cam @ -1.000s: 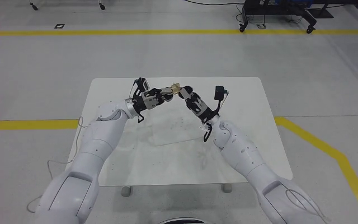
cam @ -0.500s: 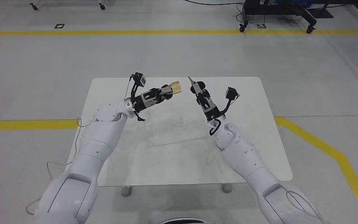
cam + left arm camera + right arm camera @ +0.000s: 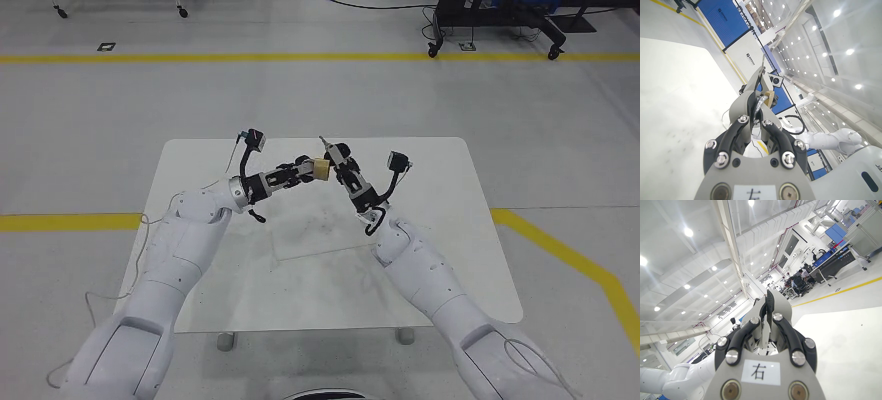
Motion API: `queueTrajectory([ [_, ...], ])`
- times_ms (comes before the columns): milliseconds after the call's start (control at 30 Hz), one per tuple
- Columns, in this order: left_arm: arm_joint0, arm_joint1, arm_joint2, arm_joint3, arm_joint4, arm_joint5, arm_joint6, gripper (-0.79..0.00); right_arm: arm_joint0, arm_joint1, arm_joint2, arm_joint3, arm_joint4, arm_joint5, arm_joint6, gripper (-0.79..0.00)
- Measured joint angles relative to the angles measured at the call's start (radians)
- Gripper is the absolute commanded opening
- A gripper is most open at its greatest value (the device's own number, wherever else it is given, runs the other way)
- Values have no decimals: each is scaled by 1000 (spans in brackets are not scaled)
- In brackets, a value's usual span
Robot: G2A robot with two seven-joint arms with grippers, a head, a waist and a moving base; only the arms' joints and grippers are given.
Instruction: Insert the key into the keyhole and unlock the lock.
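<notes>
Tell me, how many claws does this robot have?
2. The left gripper holds a brass lock above the far middle of the table. The right gripper, close beside it, pinches the key. None seems hidden.

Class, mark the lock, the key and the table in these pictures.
lock [image 3: 769, 96]: left wrist view, brass body.
key [image 3: 763, 61]: left wrist view, thin blade.
table [image 3: 440, 210]: top view, bare surface.

Brass-gold lock [image 3: 770, 96] gleaming, its shackle [image 3: 759, 103] showing a black-and-white weave, silver key [image 3: 762, 61] glinting, left end effector [image 3: 303, 171] and right end effector [image 3: 767, 300] showing grey with black links, white worktop [image 3: 430, 240] wearing faint dark scuffs
</notes>
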Motion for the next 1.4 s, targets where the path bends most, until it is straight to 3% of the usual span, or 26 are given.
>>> queueTrajectory([
  [200, 3, 4, -1, -8, 51, 30, 52, -785, -11, 0, 9, -21, 30, -51, 51, -785],
  [467, 4, 2, -2, -10, 32, 138, 95, -785, -32, 10, 46, -59, 58, -72, 118, -785],
  [667, -5, -10, -39, 33, -256, 406, -25, -785, -67, 31, 122, -125, -62, -33, 64, -785],
  [767, -23, -13, -42, 67, -316, 509, -58, -785, -97, 42, 156, -166, -105, -22, 53, -785],
  [1167, -10, -14, -44, 63, -328, 543, -42, -785, -108, 44, 160, -174, -106, -16, 66, -785],
  [1400, 44, -25, -68, 24, -428, 556, 99, -785, -184, 59, 161, -246, -84, 102, 250, -785],
])
